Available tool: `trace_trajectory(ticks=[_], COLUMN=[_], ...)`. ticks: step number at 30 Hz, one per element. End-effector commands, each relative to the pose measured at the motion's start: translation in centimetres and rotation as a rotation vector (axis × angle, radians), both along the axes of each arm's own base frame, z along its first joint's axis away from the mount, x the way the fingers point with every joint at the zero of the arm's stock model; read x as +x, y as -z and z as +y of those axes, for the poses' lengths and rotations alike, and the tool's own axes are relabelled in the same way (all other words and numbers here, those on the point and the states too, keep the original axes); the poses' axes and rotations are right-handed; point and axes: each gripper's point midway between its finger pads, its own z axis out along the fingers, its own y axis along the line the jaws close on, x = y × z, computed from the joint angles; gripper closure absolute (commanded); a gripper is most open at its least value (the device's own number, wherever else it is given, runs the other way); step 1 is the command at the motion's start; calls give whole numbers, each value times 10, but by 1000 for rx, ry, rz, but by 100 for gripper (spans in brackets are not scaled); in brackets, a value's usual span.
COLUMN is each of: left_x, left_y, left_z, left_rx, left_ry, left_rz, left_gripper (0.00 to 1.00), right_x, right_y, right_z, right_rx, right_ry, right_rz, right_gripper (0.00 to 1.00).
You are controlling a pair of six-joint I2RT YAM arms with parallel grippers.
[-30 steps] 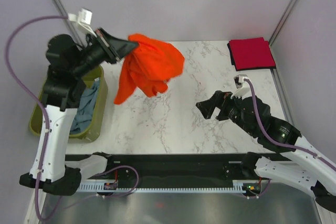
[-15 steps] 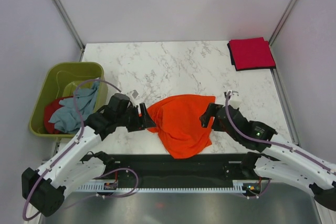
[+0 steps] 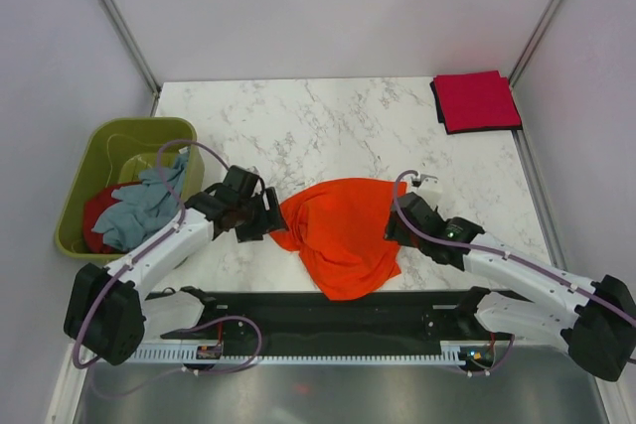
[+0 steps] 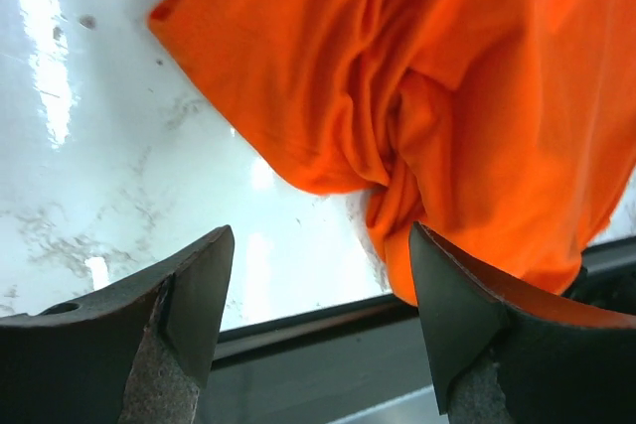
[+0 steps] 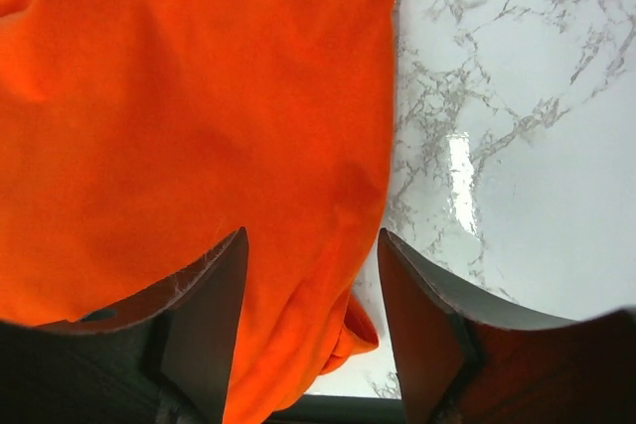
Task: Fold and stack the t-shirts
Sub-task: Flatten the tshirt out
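Glossy marble table [image 3: 348, 126] bears rumpled orange t-shirt [image 3: 343, 230].

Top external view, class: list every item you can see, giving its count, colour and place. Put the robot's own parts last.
orange t-shirt: one, bright orange, crumpled at the table's near edge, between the grippers
folded t-shirt: one, crimson red, far right corner of the table
grey-blue t-shirt: one, pale grey-blue, bunched in the tub
red t-shirt: one, red, in the tub beside the grey-blue t-shirt
tub: one, olive green, at the table's left side
table: one, white marble pattern, centre
left gripper: one, black, jaws open, at the orange t-shirt's left edge
right gripper: one, black, jaws open, over the orange t-shirt's right edge
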Motion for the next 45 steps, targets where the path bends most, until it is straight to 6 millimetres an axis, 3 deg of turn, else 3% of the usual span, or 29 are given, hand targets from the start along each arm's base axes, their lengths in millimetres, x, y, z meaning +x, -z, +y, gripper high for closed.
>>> trace_trajectory(ticks=[1,6,11,14,18,21,22,24,26,27,29,30,31,32,33,35,38,39,40,42,45], left_x=[25,28,36,43,51,57,58,60,66,65,82,77,90,96,97,98,88,84,78,65,51], left_y=[-8,18,37,44,58,64,67,65,53,48,17,7,-18,-42,-57,-102,-153,-162,-174,-195,-212], left_z=[11,27,31,24,15,13,12,12,9,12,14,21,20,29,34,48,60,61,63,63,67], left_rx=[60,135,176,147,137,151,159,155,141,154,174,215,218,242,263,288,284,272,258,200,157], left_ry=[-67,-115,-144,-136,-117,-101,-97,-97,-99,-100,-112,-103,-113,-139,-143,-183,-211,-211,-210,-214,-214], left_rz=[-90,-51,-14,-24,2,20,30,23,-9,-6,-74,-61,-117,-180,-212,-298,-381,-396,-407,-455,-502], left_gripper=[21,21,23,25,30,45,61,71,87,98,98,98,98,98,98,98,98,98,98,98,98], right_x=[5,-21,-43,-50,-46,-41,-38,-30,-21,-11,13,19,28,46,52,67,79,80,82,77,70], right_y=[2,17,34,48,53,59,60,63,61,59,31,24,9,-26,-42,-88,-134,-142,-164,-180,-210], right_z=[9,22,11,7,12,9,8,3,-1,-8,-8,-32,-42,-41,-60,-68,-81,-85,-85,-87,-78], right_rx=[71,213,261,274,330,308,298,263,241,192,158,52,8,9,-69,-108,-141,-148,-126,-115,-25], right_ry=[11,31,155,191,179,176,177,202,230,240,246,298,325,345,387,389,404,409,405,389,350], right_rz=[-3,118,222,252,214,180,171,137,98,60,-7,-27,-61,-124,-155,-223,-297,-301,-330,-334,-359], right_gripper=[37,34,36,36,37,37,37,41,50,69,100,100,100,100,100,100,100,100,100,100,100])
